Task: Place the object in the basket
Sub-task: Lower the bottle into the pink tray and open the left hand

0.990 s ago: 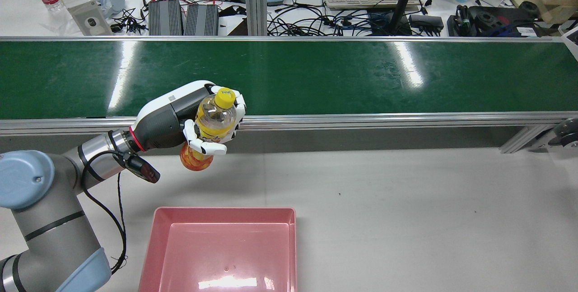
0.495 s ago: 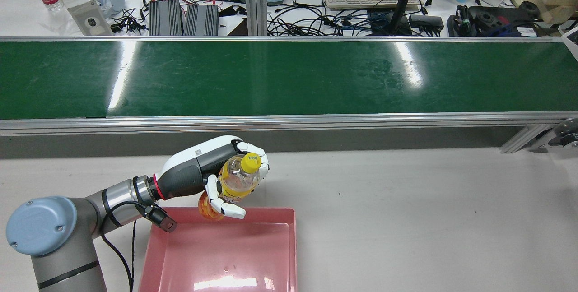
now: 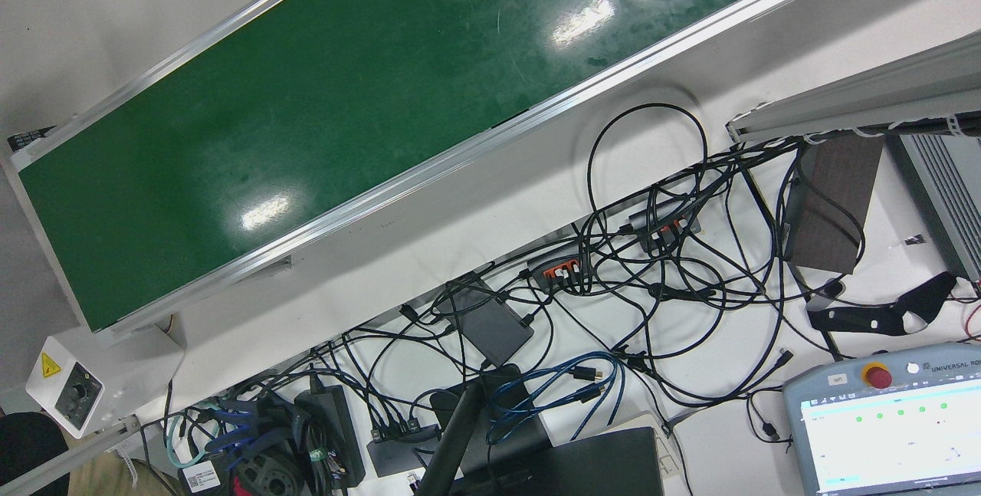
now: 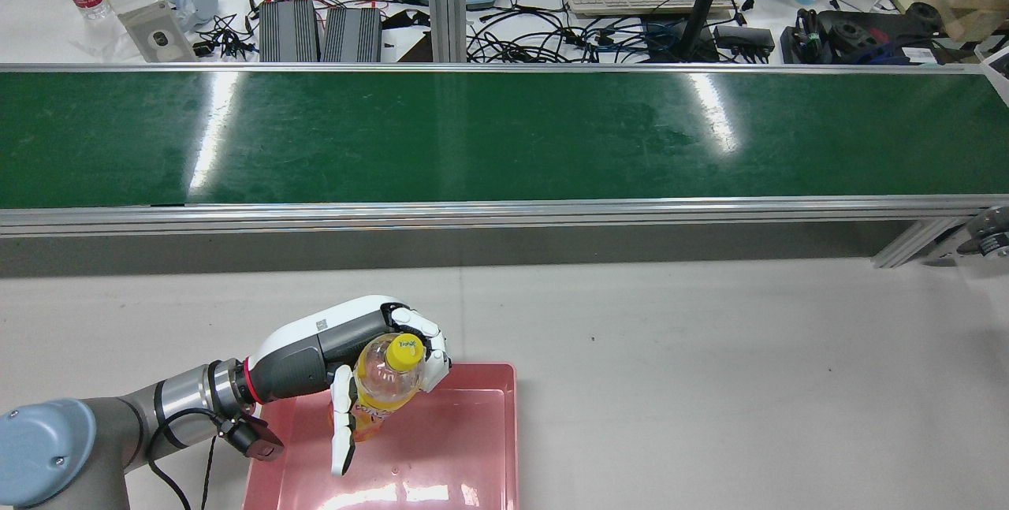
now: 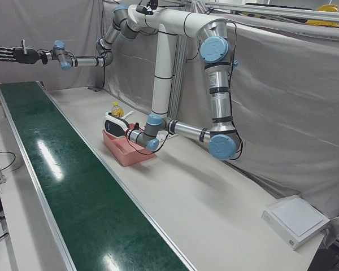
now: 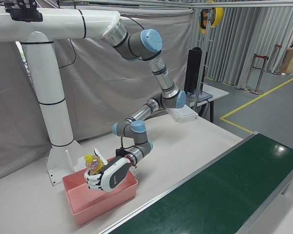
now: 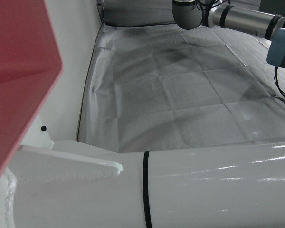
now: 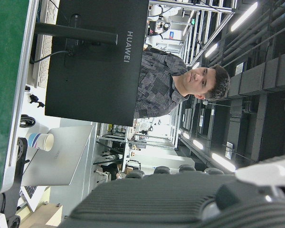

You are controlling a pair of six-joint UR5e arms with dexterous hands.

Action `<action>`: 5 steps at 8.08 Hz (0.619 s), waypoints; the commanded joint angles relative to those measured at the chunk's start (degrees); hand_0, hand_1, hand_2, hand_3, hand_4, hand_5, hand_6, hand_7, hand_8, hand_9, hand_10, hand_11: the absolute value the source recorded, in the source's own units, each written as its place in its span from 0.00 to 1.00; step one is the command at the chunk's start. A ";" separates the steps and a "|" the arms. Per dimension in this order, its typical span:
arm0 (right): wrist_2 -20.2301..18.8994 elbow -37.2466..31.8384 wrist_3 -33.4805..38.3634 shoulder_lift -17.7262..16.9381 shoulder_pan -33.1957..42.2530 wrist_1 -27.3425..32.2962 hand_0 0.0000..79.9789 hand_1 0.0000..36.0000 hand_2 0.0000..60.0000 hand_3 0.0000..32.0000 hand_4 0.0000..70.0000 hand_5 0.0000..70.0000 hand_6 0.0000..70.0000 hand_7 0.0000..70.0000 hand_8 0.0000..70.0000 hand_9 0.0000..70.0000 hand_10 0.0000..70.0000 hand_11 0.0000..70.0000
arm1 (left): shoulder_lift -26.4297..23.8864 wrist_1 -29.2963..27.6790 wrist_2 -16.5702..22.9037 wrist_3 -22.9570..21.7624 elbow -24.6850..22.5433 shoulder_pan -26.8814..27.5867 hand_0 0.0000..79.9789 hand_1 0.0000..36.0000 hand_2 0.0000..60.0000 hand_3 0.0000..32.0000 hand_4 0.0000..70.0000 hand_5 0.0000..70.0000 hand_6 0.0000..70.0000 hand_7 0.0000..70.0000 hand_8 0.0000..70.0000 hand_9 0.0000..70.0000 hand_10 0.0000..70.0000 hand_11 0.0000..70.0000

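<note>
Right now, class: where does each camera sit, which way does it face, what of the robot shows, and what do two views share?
Front view: overhead, looking down at belt and cables; no robot.
Rear view: high behind, facing forward; left hand holds bottle inside basket.
Left-front view: front corner, along belt; both arms, right hand raised open.
Right-front view: opposite corner; left arm, hand.
Left hand view: on-hand, facing pedestal; basket wall beside.
Right hand view: on-hand, facing monitor, person.
Shared: rear and right-front both show bottle inside basket.
</note>
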 commanded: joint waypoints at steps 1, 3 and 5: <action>0.00 0.00 0.00 0.02 0.00 0.00 0.00 0.00 0.00 0.00 0.00 0.00 0.00 0.00 0.00 0.00 0.00 0.00 | 2.31 -1.65 -0.01 0.22 -2.73 1.69 0.68 0.22 0.00 0.00 0.21 0.38 0.00 0.22 0.21 0.23 0.23 0.34; 0.00 0.00 0.00 0.02 0.00 0.00 0.00 0.00 0.00 0.00 0.00 0.00 0.00 0.00 0.00 0.00 0.00 0.00 | 2.31 -1.56 -0.10 -0.04 -3.08 1.43 0.68 0.18 0.00 0.02 0.11 0.06 0.00 0.13 0.09 0.05 0.00 0.00; 0.00 0.00 0.00 0.02 0.00 0.00 0.00 0.00 0.00 0.00 0.00 0.00 0.00 0.00 0.00 0.00 0.00 0.00 | 2.22 -0.43 -0.10 -0.65 -4.22 0.91 0.68 0.15 0.00 0.00 0.12 0.04 0.00 0.12 0.07 0.02 0.00 0.00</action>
